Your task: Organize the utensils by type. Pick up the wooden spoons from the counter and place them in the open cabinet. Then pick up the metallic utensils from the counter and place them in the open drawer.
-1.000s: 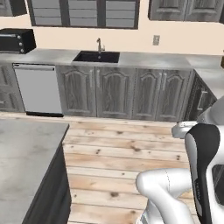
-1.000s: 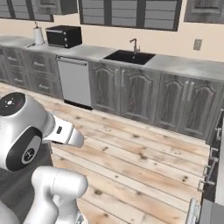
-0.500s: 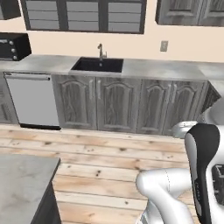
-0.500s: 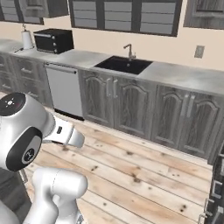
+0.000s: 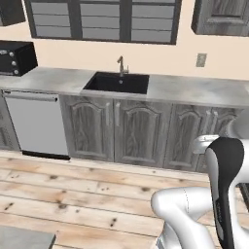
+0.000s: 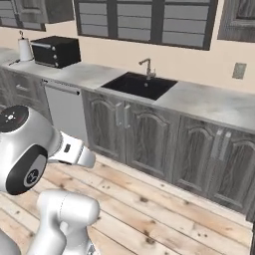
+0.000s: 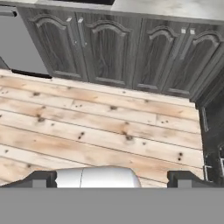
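One sink [image 5: 116,83] and one faucet [image 5: 121,64] sit mid-worktop [image 5: 194,90]; one microwave [image 6: 56,51] stands at its left end. The end effector [image 7: 111,178] hangs spread and empty above the floor [image 7: 100,131].

A black basin sink [image 5: 118,83] sits in the pale marbled stone counter [image 5: 194,90], a black microwave [image 5: 16,57] far left, panelled grey cabinet doors [image 5: 138,133] below, plank floor [image 5: 73,199] nearer.

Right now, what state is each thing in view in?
gripper: open, holding nothing, above the wood floor.
base cabinet doors: shut.
dishwasher: door shut.
sink: nothing visible in it, faucet not running.
microwave: door shut.
counter: no utensils visible.
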